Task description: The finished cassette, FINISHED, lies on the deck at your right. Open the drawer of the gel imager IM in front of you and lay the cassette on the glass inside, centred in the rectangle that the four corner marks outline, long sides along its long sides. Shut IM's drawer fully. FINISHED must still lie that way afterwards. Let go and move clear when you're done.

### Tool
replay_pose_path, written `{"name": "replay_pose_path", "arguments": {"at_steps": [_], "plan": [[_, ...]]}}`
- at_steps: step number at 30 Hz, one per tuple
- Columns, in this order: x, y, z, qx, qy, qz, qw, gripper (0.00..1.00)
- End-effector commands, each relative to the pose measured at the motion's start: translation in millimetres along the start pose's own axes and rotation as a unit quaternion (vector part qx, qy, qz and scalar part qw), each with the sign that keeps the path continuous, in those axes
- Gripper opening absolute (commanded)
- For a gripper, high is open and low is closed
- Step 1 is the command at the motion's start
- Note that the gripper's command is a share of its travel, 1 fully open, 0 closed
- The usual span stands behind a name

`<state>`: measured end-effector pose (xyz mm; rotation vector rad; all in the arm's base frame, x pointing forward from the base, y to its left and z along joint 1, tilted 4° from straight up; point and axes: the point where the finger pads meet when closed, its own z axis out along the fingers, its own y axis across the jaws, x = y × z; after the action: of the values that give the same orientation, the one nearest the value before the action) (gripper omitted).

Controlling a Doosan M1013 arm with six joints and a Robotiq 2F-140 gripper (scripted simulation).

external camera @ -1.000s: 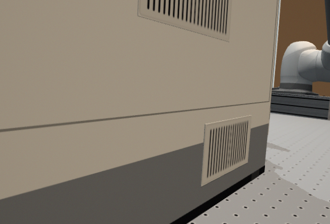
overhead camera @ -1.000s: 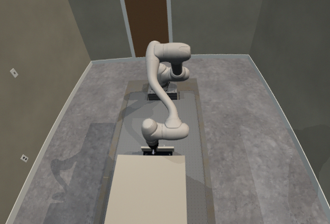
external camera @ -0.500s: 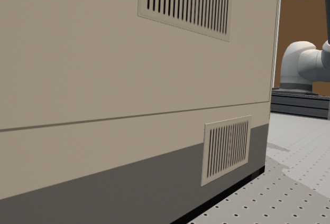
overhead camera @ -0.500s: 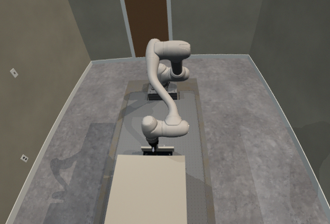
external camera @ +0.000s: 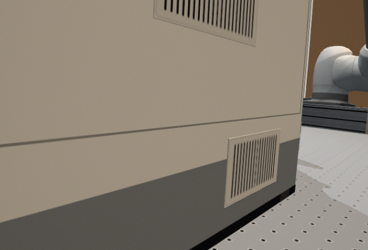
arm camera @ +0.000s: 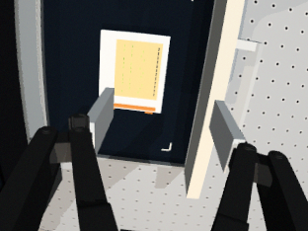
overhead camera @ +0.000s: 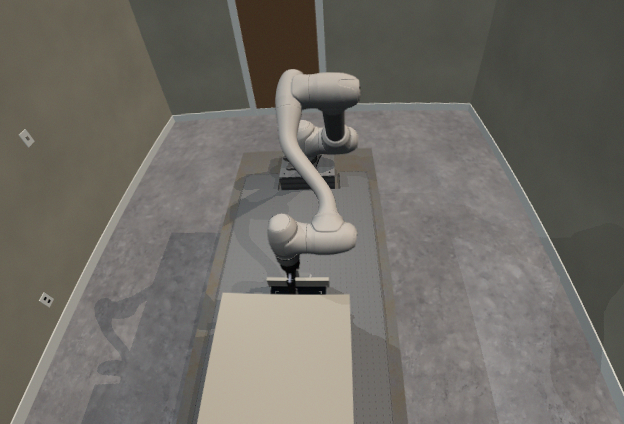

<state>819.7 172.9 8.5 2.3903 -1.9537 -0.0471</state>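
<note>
"FINISHED (arm camera: 107, 59) is lying flat on the glass, in the upper middle of the wrist view. How is it going to handle?"

"Like a light, stiff, thin plate, I'm guessing, and its smooth face may be slipping if pinched badly. If it's needing a nudge, I'd be taking the long white edges, staying off the yellow gel area (arm camera: 138, 69) and, smaller yet, the orange strip (arm camera: 133, 107) at its lower end."

"And what's holding it?"

"The gel imager (overhead camera: 282, 359) (external camera: 118, 78) is filling the lower middle of the top view. Its drawer (overhead camera: 315, 281) (arm camera: 222, 64) is standing open just above that, and inside, the dark glass (arm camera: 128, 138) is carrying the cassette. One corner mark (overhead camera: 320, 292) (arm camera: 169, 148) is showing at the lower right of the glass in the wrist view."

"Is it sitting centred?"

"The long sides are looking roughly parallel to the drawer front, but I'm not seeing all four marks, so I can't be sure."

"And the jaws?"

"The gripper (overhead camera: 290, 285) (arm camera: 163, 108) is standing partly spread, gripping nothing, one finger showing over the glass, the other beyond the drawer front. Shutting is remaining; I'd be pushing gently, since a jolt could be sliding the cassette."
</note>
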Motion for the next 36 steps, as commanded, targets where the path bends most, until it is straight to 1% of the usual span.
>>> {"name": "replay_pose_path", "arguments": {"at_steps": [1,36], "plan": [[0.0,2.7,-1.8,0.0,0.0,0.0,1.0,0.62],[0.0,38.3,-22.8,0.0,0.0,0.0,1.0,0.62]]}}
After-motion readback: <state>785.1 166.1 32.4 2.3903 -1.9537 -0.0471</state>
